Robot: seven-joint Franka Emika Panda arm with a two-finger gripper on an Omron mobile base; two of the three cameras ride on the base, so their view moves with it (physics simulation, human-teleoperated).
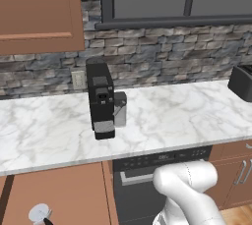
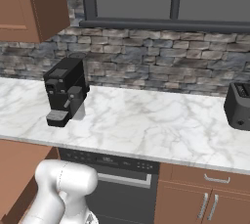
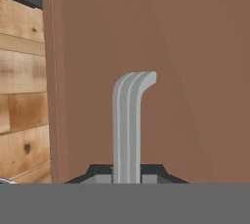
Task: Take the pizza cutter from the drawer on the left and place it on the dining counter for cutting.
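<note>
Hand view, claw clamped tight on silver handle of the drawer, wood front behind.

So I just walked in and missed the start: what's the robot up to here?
The gripper is shut on the drawer's curved silver handle, against the reddish-brown drawer front. In the left base view the pizza cutter shows low at left, its round wheel visible. The black coffee machine and a toaster stand on the marble worktop. The cutter isn't picked up yet.
</note>
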